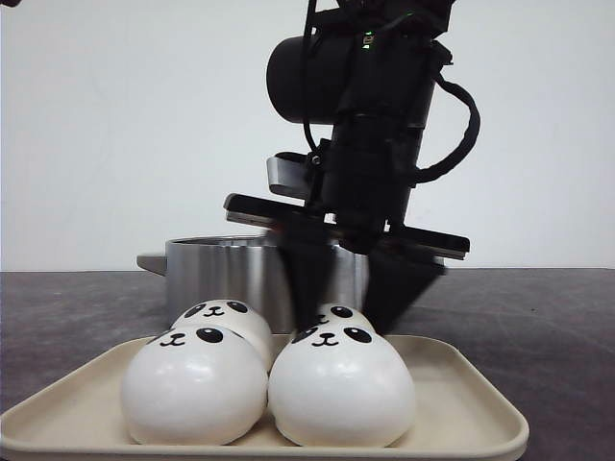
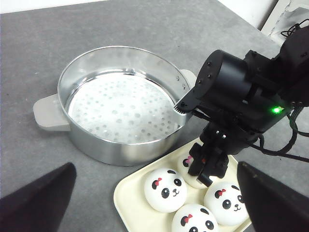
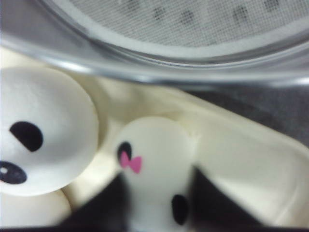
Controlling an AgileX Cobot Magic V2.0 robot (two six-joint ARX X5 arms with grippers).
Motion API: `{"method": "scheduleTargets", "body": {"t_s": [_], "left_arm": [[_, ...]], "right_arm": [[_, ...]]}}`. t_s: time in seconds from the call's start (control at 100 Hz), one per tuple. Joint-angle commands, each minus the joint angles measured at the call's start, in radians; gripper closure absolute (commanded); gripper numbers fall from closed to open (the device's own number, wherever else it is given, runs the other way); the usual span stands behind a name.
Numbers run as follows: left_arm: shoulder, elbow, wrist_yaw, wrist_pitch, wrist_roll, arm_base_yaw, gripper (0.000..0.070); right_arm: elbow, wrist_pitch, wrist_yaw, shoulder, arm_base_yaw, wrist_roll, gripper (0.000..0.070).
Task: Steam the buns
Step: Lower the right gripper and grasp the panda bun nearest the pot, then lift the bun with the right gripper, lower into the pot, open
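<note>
Right claw (image 2: 207, 170) lowered, fingers spread; left claw (image 2: 154, 203) open wide

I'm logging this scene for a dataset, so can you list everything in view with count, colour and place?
buns: four, white with black panda faces and pink bows, together on the tray; the right gripper's fingers straddle the back one nearest the steamer.
tray: one, cream, at the table's front.
steamer pot: one, silver with grey handles and a perforated floor, nothing inside it, just behind the tray.
table: one, dark grey.
right gripper: black, lowered over the tray, around a bun.
left gripper: black, raised over the tray's near side, fingers spread, holding nothing.
</note>
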Motion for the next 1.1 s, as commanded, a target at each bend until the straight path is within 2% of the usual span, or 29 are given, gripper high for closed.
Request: {"method": "scheduleTargets", "body": {"t_s": [0.0, 0.2, 0.4, 0.47, 0.53, 0.61, 0.72, 0.87, 1.09], "left_arm": [[0.005, 0.012, -0.002, 0.009, 0.010, -0.005, 0.0000], [0.005, 0.012, -0.009, 0.011, 0.009, -0.005, 0.0000], [0.006, 0.012, -0.009, 0.024, 0.008, -0.005, 0.0000], [0.006, 0.012, -0.009, 0.048, 0.006, -0.005, 0.0000], [0.005, 0.012, -0.009, 0.068, 0.003, -0.005, 0.0000], [0.005, 0.012, -0.009, 0.087, -0.013, -0.005, 0.0000], [0.006, 0.012, -0.009, 0.101, -0.022, -0.005, 0.0000], [0.006, 0.012, -0.009, 0.104, -0.022, -0.005, 0.0000], [0.006, 0.012, -0.009, 0.104, -0.022, -0.005, 0.0000]], "right_arm": [[0.012, -0.001, 0.031, 0.013, 0.014, 0.011, 0.0694], [0.091, -0.062, 0.013, -0.121, 0.033, -0.007, 0.0694], [0.298, -0.185, 0.007, -0.251, 0.061, -0.099, 0.0694], [0.393, -0.182, 0.059, -0.258, 0.060, -0.134, 0.0694], [0.471, -0.171, 0.140, -0.257, 0.045, -0.174, 0.0694], [0.531, -0.107, 0.206, -0.246, 0.007, -0.224, 0.0695], [0.550, -0.024, 0.195, -0.204, -0.057, -0.234, 0.0695], [0.550, -0.024, 0.148, -0.088, -0.142, -0.254, 0.0695], [0.550, 0.037, 0.142, 0.117, -0.190, -0.303, 0.0695]]}}
